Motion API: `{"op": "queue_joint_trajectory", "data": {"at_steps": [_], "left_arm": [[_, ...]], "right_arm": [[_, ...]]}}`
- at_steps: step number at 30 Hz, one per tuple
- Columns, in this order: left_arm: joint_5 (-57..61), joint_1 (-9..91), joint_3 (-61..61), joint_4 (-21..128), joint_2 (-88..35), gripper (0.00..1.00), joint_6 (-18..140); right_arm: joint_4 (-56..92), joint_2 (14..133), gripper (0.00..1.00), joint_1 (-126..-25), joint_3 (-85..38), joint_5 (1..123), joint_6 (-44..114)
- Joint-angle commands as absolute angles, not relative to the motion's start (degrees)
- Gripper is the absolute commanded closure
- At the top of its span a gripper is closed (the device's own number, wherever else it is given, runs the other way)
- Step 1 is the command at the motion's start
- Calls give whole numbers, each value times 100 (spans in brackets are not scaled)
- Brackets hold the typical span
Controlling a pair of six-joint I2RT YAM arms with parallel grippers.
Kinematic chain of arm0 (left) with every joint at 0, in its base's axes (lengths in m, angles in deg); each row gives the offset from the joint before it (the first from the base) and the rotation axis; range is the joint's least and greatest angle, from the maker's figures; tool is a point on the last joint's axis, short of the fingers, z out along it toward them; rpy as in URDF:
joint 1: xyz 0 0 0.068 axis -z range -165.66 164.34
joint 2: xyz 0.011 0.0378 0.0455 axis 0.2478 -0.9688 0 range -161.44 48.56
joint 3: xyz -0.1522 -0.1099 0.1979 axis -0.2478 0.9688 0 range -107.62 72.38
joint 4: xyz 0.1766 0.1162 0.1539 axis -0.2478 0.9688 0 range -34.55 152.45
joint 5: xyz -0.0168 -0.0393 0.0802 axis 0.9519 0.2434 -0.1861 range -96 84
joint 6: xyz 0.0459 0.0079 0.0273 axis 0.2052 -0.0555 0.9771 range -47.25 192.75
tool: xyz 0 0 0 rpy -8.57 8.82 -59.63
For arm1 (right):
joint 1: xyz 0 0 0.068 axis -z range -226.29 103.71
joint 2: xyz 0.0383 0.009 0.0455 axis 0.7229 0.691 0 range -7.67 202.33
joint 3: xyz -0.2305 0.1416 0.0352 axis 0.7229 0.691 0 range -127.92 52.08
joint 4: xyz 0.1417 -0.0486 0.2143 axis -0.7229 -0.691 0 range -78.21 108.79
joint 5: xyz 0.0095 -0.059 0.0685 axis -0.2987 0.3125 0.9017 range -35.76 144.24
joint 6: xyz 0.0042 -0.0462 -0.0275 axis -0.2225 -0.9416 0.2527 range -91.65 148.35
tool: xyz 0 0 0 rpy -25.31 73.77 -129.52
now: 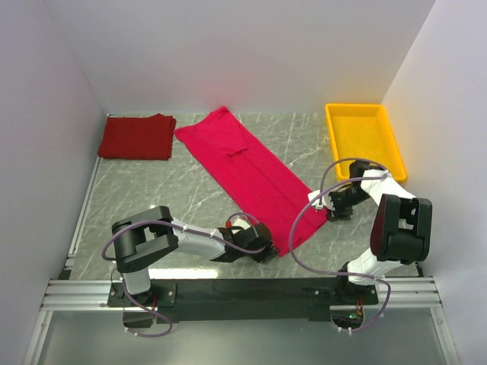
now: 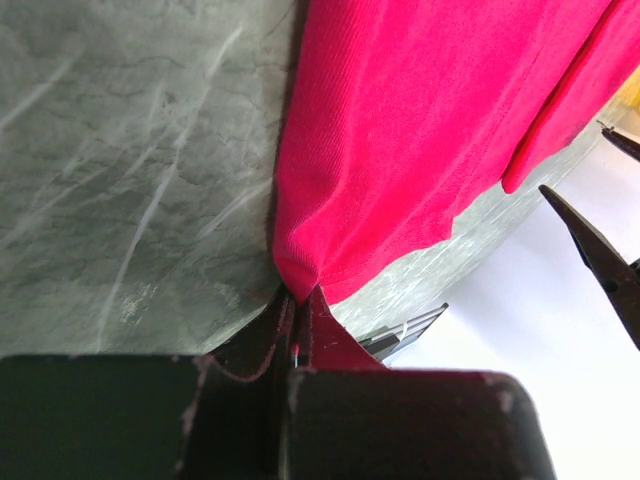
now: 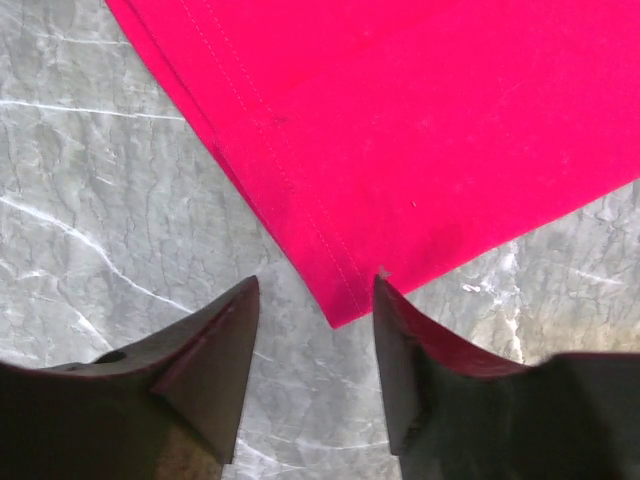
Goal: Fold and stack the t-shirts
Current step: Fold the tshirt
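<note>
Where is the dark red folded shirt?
In the top view, the dark red folded cloth shirt lies far left on the marble table, beside the bright crimson shirt.

No readable text, label, brand or number anywhere in view.

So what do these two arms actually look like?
Both the left arm and right arm are white links between chunky black joint housings, each trailed by a looping lilac cable. The right end effector has two dark, tapered fingers, wedge-like at the tips.
</note>
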State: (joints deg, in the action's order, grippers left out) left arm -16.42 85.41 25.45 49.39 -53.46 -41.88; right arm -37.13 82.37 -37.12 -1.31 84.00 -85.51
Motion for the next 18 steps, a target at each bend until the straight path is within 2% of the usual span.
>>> {"op": "queue_joint_trajectory", "data": {"at_steps": [1, 6, 15, 18], "left_arm": [[-1717, 8545, 2607, 5106, -5207, 100, -4080], [-1708, 8545, 2624, 5053, -5225, 99, -4107], [-1629, 8545, 2607, 4983, -5313, 99, -4089], [-1611, 8545, 2624, 4948, -5322, 99, -4115]], "right_arm": [[-3799, 8145, 43, -3680, -154, 8360, -8994], [-3544, 8355, 42, -3742, -145, 8131, -8907], [-3139, 8708, 46, -3777, -110, 7692, -8792], [-3192, 8761, 51, -3829, -110, 7630, -8784]]}}
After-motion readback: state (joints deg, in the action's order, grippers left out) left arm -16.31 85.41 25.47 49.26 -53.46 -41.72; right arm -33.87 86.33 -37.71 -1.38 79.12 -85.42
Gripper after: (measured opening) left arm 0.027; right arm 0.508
